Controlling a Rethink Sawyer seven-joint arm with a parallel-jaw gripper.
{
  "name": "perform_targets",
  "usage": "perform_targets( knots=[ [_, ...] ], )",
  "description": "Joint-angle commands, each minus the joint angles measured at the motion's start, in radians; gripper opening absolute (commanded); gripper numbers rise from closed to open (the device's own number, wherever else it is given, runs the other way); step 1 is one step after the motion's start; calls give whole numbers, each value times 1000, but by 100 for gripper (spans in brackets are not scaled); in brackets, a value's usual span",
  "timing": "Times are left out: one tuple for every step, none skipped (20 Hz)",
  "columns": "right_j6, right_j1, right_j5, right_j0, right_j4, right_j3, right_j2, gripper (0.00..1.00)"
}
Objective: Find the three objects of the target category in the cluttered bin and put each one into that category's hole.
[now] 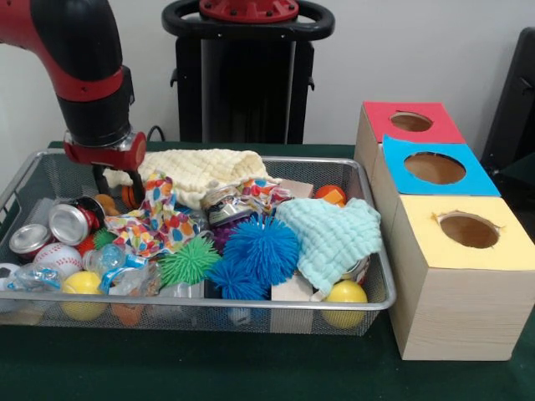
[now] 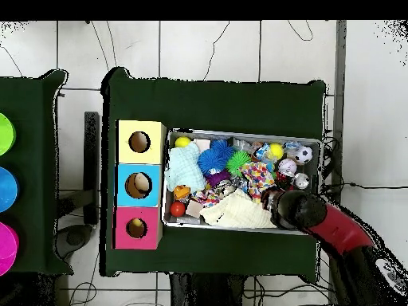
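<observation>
Front view: wire bin [image 1: 372, 302] full of balls, cloths, cans, spiky toys

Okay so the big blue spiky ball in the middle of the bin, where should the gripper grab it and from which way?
Come straight down from above and close across the round body of the blue spiky ball. It sits on top of the pile with its upper half exposed, while a green spiky ball and a mint cloth crowd its sides, so a side approach looks blocked.
</observation>
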Motion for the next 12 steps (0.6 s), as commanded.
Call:
perform_targets(
  knots=[
    [115, 38, -36, 17, -17, -78, 21, 100],
    [110, 40, -31, 17, -19, -83, 19, 100],
    [102, 45, -30, 14, -22, -89, 20, 100],
    [101, 48, -29, 13, -22, -91, 20, 100],
    [97, 50, -33, 9, -24, -94, 21, 100],
    [96, 51, -28, 11, -23, -100, 20, 100],
    [91, 52, -19, 10, -24, -106, 19, 100],
    [89, 50, -13, 12, -25, -112, 17, 100],
    [85, 44, 3, 15, -27, -119, 12, 100],
    [84, 40, 10, 18, -28, -122, 8, 100],
    [81, 37, 27, 22, -30, -129, 2, 100],
    [84, 35, 24, 25, -31, -130, -1, 100]
  ],
)
